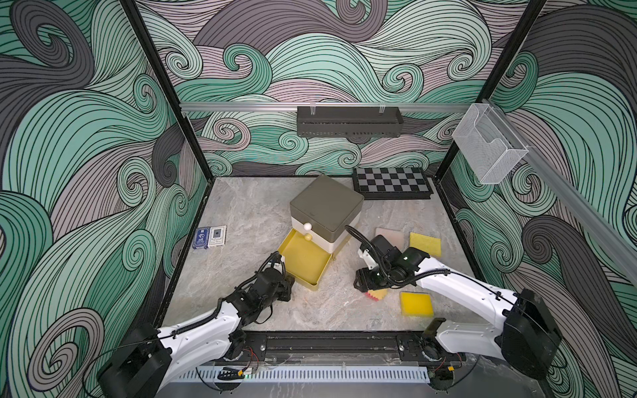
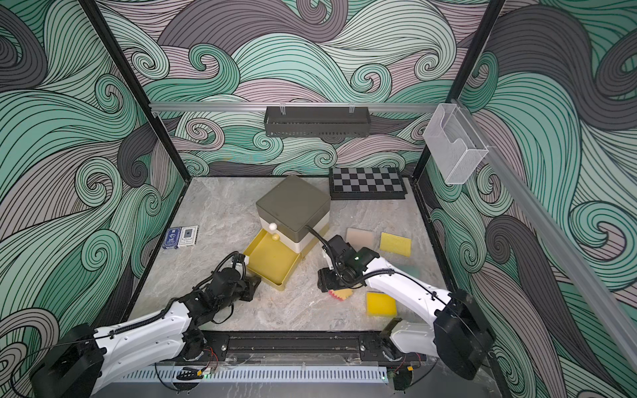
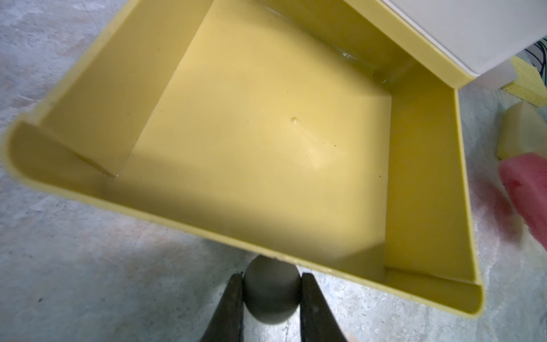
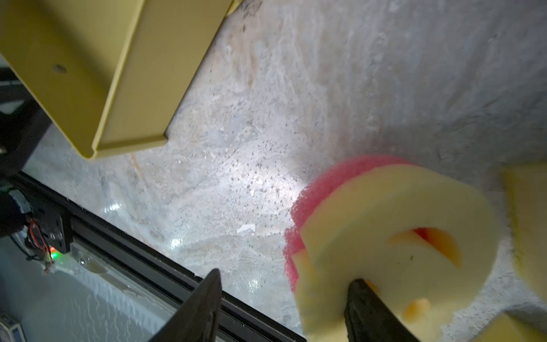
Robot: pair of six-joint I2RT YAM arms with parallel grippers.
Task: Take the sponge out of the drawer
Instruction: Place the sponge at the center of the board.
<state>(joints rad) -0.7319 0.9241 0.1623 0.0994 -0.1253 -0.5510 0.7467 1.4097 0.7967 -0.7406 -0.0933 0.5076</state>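
Left fingers (image 3: 233, 308): pinching grey knob (image 3: 270, 293)
Drawer (image 3: 426, 177): yellow, pulled out toward near side
Right fingers (image 4: 204, 305): spread apart
Sponge (image 4: 384, 213): pink-backed, outside drawer, beside right fingers

1. The drawer (image 1: 305, 258) was mustard yellow inside and out; its knob (image 3: 270, 291) looked dull grey-green.
2. The sponge (image 4: 384, 207) was pale cream on one face, pink on the other.
3. The cabinet (image 1: 325, 203) was olive-grey on top, cream below.
4. The table (image 1: 248, 213) was grey and marbled.
5. The walls (image 1: 86, 155) bore teal, mauve and dark grey swirls lined in black.
6. The chessboard (image 1: 391, 181) had black and grey checks.
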